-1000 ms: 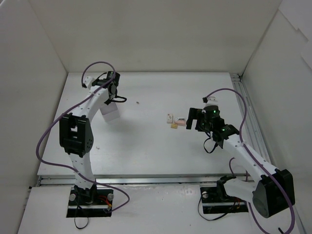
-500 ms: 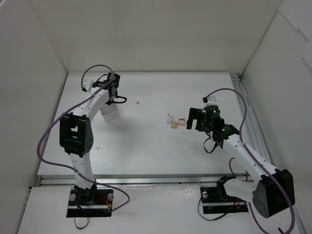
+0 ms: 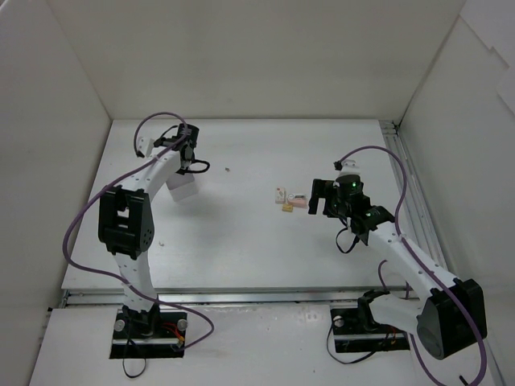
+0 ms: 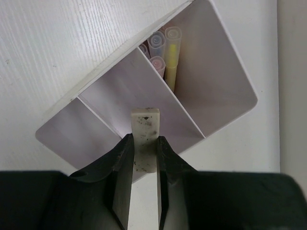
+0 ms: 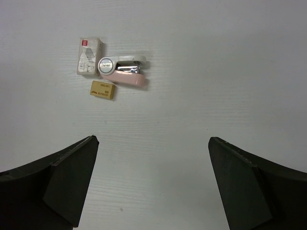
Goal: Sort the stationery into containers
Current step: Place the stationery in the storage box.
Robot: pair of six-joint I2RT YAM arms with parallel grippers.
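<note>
Clamped in the left gripper (image 4: pixel 145 142), the white eraser (image 4: pixel 145 123) could be dropped on the organizer (image 4: pixel 220 81) rim beneath, missing the compartment ahead.

One camera sits high up behind the left arm (image 3: pixel 125 225) and the right arm (image 3: pixel 402 253) and looks down on the whole bench (image 3: pixel 241 249). The left wrist camera looks straight down, very close, into the white organizer (image 4: pixel 225 91). The right wrist camera looks down from farther up at the pink stapler (image 5: pixel 127 79). The high camera sees both things too, only small.
</note>
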